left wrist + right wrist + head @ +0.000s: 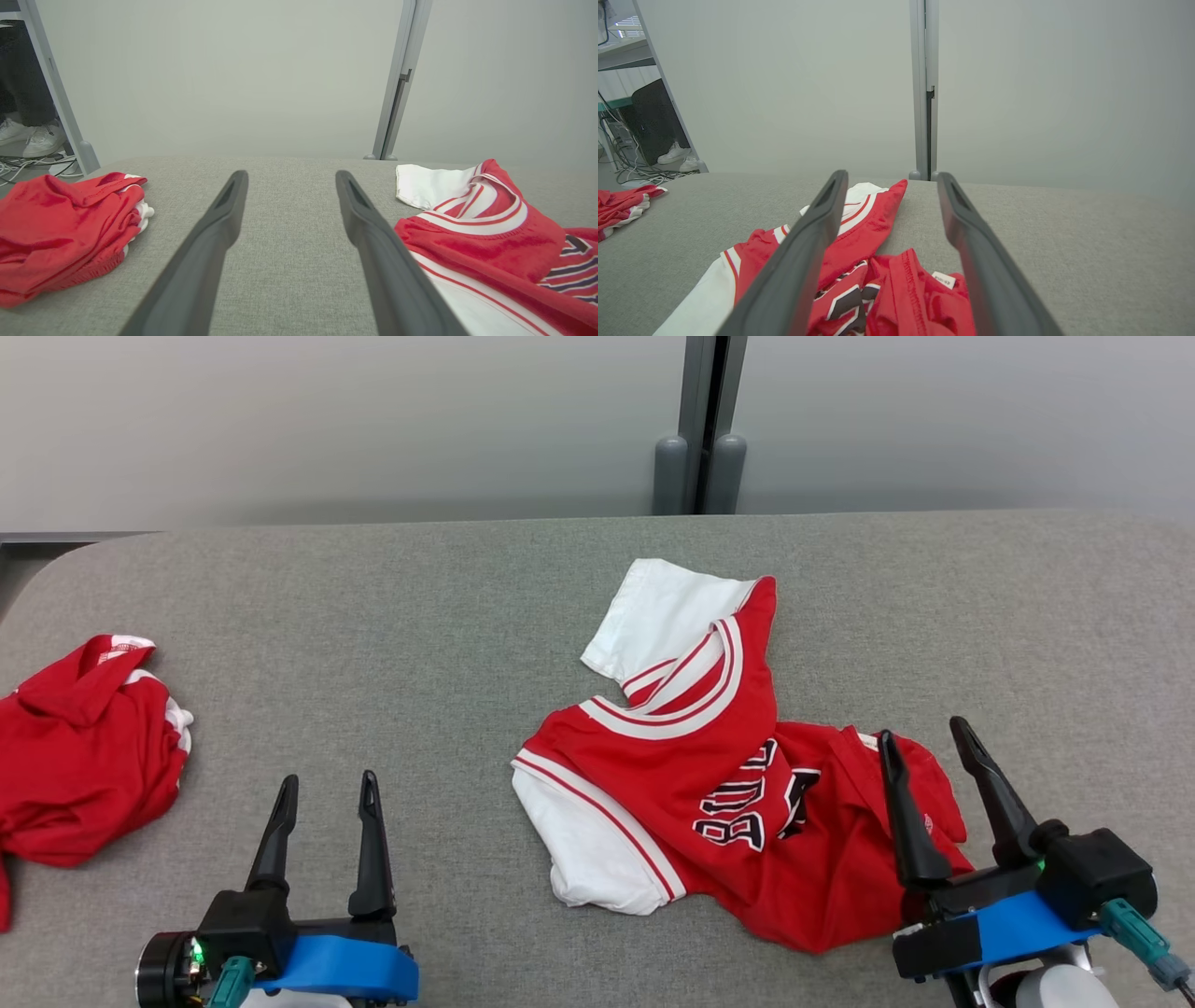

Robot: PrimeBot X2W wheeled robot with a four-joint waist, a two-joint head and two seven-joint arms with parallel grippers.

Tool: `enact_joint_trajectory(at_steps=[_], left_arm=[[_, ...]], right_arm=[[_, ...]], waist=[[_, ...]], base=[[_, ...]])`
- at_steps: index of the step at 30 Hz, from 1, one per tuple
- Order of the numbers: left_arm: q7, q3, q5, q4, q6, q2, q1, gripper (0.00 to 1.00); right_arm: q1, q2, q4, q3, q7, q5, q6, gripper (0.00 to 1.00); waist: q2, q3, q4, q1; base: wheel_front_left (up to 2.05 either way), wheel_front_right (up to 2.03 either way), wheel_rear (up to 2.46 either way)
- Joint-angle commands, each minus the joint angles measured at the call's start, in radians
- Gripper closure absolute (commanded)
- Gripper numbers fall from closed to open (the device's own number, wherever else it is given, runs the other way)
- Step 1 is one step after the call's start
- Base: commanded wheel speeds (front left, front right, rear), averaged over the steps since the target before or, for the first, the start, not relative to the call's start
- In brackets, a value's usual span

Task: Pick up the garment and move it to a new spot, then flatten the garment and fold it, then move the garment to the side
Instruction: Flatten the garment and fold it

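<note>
Lying crumpled on the grey fabric-covered table [420,616], the red-and-white jersey [728,775] sits right of centre, nearer the robot's right side. One white sleeve points toward the far edge, the striped collar is folded over beside it, and the other white sleeve bulges at the near left. Black-and-white block lettering shows on the red chest, partly lost in the folds.

The right hand [921,728] stands over the jersey's right-hand part with its two dark fingers spread wide and nothing between them. Whether the fingers touch the cloth cannot be told. In the right wrist view the right hand [892,175] looks along the jersey [878,219]. One finger crosses in front of the red cloth, and a small white label [944,279] lies in the gap between the fingers.

The left hand [329,780] is over bare table at the near left, well apart from the jersey, fingers likewise spread and empty. From its wrist view the left hand [290,175] frames plain grey table surface, with the jersey [481,233] just to one side.

A second red garment [84,756] with white trim lies bunched at the table's left edge, apart from both hands. Behind the table stands a pale partition wall with a grey post [700,429]. Beyond the left end, a person's white shoes [32,137] and some loose cables [28,165] rest on the floor.
</note>
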Motion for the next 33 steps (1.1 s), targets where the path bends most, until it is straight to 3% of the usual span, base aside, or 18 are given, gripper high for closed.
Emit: enact_joint_trajectory(at_steps=[1,6,14,21,33], left_arm=[[-0.003,0.003,0.005,0.000,-0.003,0.000,-0.012,0.00],[-0.003,-0.003,0.026,0.013,-0.019,0.000,-0.048,0.00],[-0.003,-0.041,0.072,0.121,-0.082,0.014,-0.216,0.00],[-0.003,-0.122,0.095,0.318,-0.113,0.046,-0.373,0.00],[-0.003,-0.255,0.043,0.708,-0.119,0.073,-0.510,0.00]], right_arm=[[-0.010,0.005,0.009,0.005,-0.001,-0.010,0.000,0.00],[-0.017,0.006,0.022,0.000,-0.001,-0.014,0.000,0.00],[-0.047,0.001,0.017,0.018,0.000,-0.013,0.000,0.00],[-0.064,0.006,0.019,0.013,0.000,-0.011,0.000,0.00],[-0.060,0.002,0.024,-0.009,-0.001,-0.011,0.000,0.00]], waist=[[-0.0001,0.001,-0.004,0.0000],[-0.0001,0.013,-0.024,0.0000],[-0.0001,0.056,-0.083,0.0000],[-0.0001,0.097,-0.143,0.0000],[-0.0001,0.124,-0.203,0.0000]], base=[[0.00,0.00,0.00],[0.00,0.00,0.00],[0.00,0.00,0.00],[0.00,0.00,0.00],[0.00,0.00,0.00]])
